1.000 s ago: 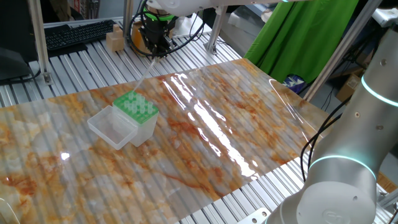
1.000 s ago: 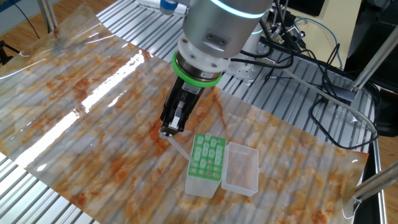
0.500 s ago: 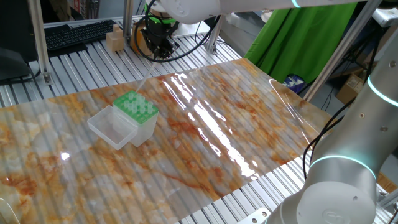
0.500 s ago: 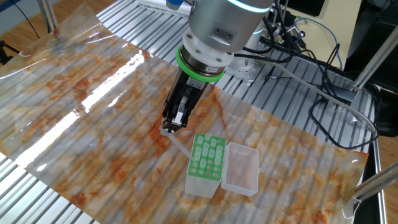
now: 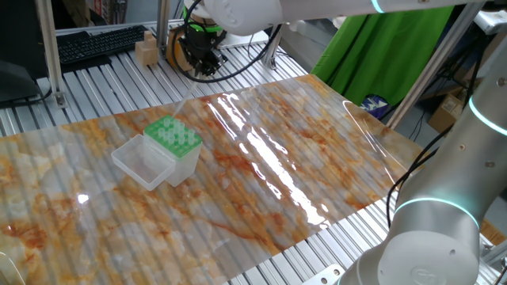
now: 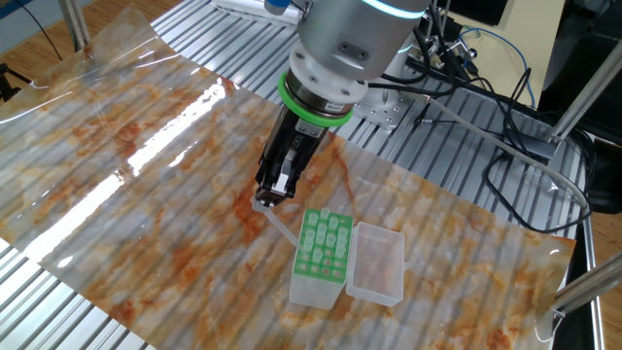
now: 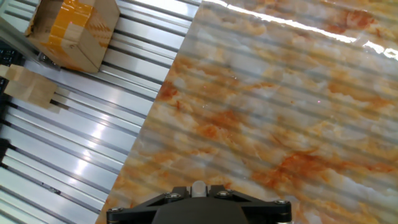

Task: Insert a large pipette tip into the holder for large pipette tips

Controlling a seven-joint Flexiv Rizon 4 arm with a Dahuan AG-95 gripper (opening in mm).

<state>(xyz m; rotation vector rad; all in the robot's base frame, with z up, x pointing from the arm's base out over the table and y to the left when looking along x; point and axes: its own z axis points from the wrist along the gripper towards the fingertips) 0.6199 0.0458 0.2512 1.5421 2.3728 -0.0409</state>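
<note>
The large pipette tip point(image 6: 280, 226) is pinched by its wide end in the pincer point(image 6: 266, 199), whose jaws are pressed nearly together on it, and it slants away from the jaws toward the lower right of the other fixed view, its point ending just beside the near edge of the green top plate of the holder for large pipette tips point(image 6: 324, 255). In one fixed view the pincer point(image 5: 200, 69) hangs in the upper left, with the tip point(image 5: 181, 101) seen only as a faint pale line running down toward the holder point(image 5: 173, 142) left of centre. In the hand view, only the wide end of the tip point(image 7: 198, 186) shows at the bottom edge, and the holder is not seen at all. The main risk is judged to be misalignment: because the tip is held at a slant and not in line with the holes, its point could land on the green plate between holes, or catch a rim and bend or be levered out of the pinch. The light holder could also be nudged or tipped across the glossy marbled sheet on the bench point(image 6: 146, 146). The clear lid point(image 6: 377, 262), lying open at the holder's right, is judged to be no obstacle.
</note>
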